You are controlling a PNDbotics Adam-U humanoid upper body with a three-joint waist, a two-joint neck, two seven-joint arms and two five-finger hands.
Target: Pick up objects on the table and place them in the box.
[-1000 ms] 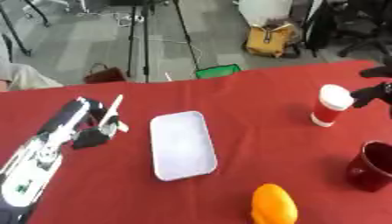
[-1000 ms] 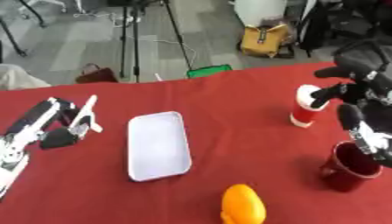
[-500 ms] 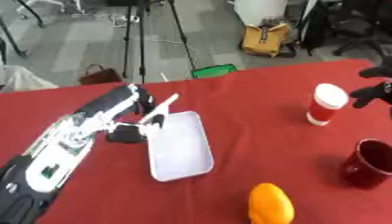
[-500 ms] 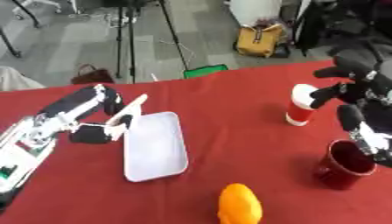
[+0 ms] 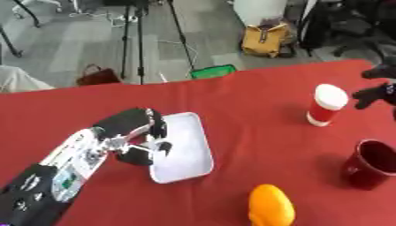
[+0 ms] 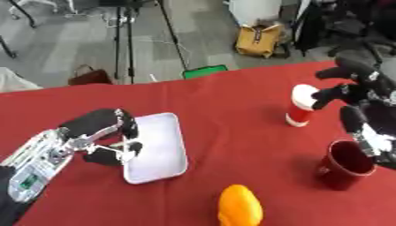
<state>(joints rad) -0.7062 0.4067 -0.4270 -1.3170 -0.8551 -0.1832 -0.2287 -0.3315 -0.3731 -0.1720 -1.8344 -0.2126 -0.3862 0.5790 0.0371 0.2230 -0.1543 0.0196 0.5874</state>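
Observation:
A white shallow tray (image 5: 189, 148) lies in the middle of the red table (image 5: 247, 101). My left hand (image 5: 127, 129) is at its left rim, with fingers curled round a white object over the edge and the thumb just below them. A red paper cup with a white lid (image 5: 327, 105) stands upright at the right. My right hand (image 6: 370, 95) hovers beside it, fingers spread, not touching it. A dark red mug (image 5: 374, 164) stands at the near right, under that hand's lower fingers. An orange rounded object (image 5: 271, 205) lies at the front edge.
Beyond the table's far edge the floor holds tripod legs (image 5: 139, 39), a yellow bag (image 5: 267, 39), a green item (image 5: 214, 70) and a dark chair (image 5: 340, 26). Bare red cloth lies between the tray and the cup.
My left arm has swept right from the table's left side to the tray, and its fingers still hold the white object, now over the tray's rim. The right hand has stayed by the cup.

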